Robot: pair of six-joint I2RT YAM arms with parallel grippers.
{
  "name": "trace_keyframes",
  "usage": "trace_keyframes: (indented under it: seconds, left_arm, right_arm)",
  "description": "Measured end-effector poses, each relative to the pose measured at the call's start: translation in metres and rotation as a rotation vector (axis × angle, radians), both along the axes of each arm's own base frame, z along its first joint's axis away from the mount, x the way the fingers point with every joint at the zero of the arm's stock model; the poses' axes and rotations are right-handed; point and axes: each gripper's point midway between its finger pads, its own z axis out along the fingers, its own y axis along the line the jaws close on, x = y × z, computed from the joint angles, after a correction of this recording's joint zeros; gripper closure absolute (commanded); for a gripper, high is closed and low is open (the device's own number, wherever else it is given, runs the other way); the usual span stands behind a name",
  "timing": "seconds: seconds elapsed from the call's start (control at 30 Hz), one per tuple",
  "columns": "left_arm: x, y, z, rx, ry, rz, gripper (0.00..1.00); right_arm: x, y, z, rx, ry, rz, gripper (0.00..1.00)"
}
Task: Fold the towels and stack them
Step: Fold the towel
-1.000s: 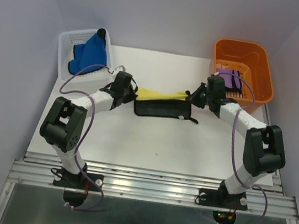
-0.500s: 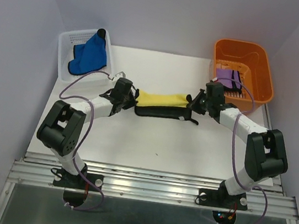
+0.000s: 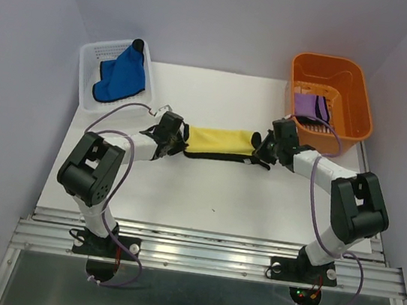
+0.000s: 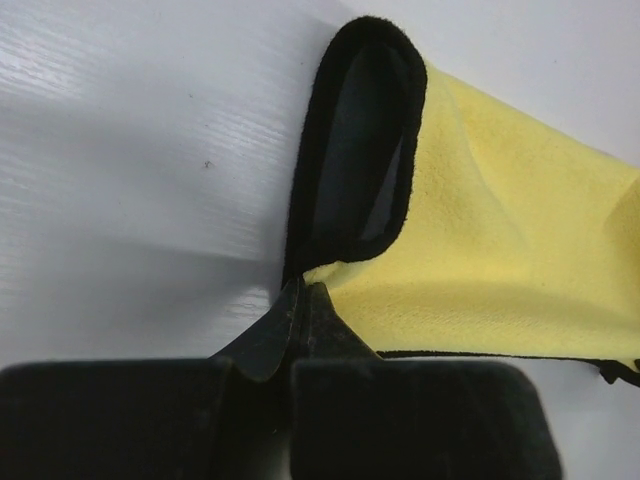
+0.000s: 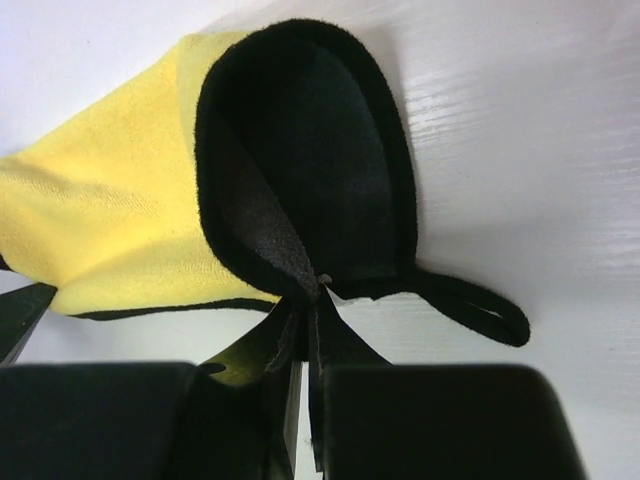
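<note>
Folded yellow towel (image 3: 220, 140) lies flat on table (image 3: 213, 192), just left of orange bin (image 3: 364, 92). Left gripper (image 4: 302, 300) is clamped on the end away from bin; right gripper (image 5: 310, 300) pinches bin-side corner by hang loop (image 5: 480, 305). Cloth looks light, soft, floppy & prob. sags btwn grips, so corners on dark edging (image 4: 400, 120) hold best. Purple towel (image 3: 310, 105) is in bin; blue towel (image 3: 124, 71) sits far left of it.

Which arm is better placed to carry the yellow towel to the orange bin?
Right, probably: its jaws pinch the yellow towel nearest the orange bin; the left arm holds the far end.
</note>
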Motion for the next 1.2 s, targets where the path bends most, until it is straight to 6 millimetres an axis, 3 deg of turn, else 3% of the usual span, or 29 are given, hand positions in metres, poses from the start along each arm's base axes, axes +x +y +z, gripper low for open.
trace_keyframes:
  seconds: [0.17, 0.27, 0.4, 0.6, 0.83, 0.97, 1.0, 1.2]
  left_arm:
    - [0.001, -0.002, -0.006, 0.002, 0.011, -0.005, 1.0]
    - [0.004, -0.004, -0.006, 0.0, 0.008, -0.007, 0.9]
    - [0.004, -0.005, -0.008, -0.001, 0.008, -0.007, 0.74]
    - [0.004, -0.004, -0.008, 0.004, 0.008, -0.01, 0.59]
    - [0.004, -0.003, -0.006, 0.005, 0.004, -0.016, 0.4]
    - [0.003, -0.003, 0.01, -0.006, -0.024, -0.023, 0.29]
    - [0.003, -0.003, 0.017, -0.013, -0.038, -0.023, 0.28]
    - [0.001, -0.006, 0.07, -0.055, -0.154, -0.045, 0.22]
  right_arm:
    - [0.005, -0.001, -0.002, -0.004, -0.01, -0.02, 0.91]
    - [0.006, -0.003, -0.011, -0.016, 0.004, -0.031, 0.9]
    - [0.005, -0.005, -0.021, -0.028, 0.026, -0.042, 0.78]
    - [0.006, -0.007, -0.022, -0.039, 0.022, -0.052, 0.61]
    - [0.006, -0.006, -0.009, -0.04, -0.009, -0.038, 0.44]
    - [0.002, 0.0, 0.012, -0.031, -0.052, -0.011, 0.25]
    - [0.002, 0.002, 0.017, -0.03, -0.064, 0.0, 0.0]
    - [-0.008, 0.017, 0.056, -0.011, -0.158, 0.094, 0.0]
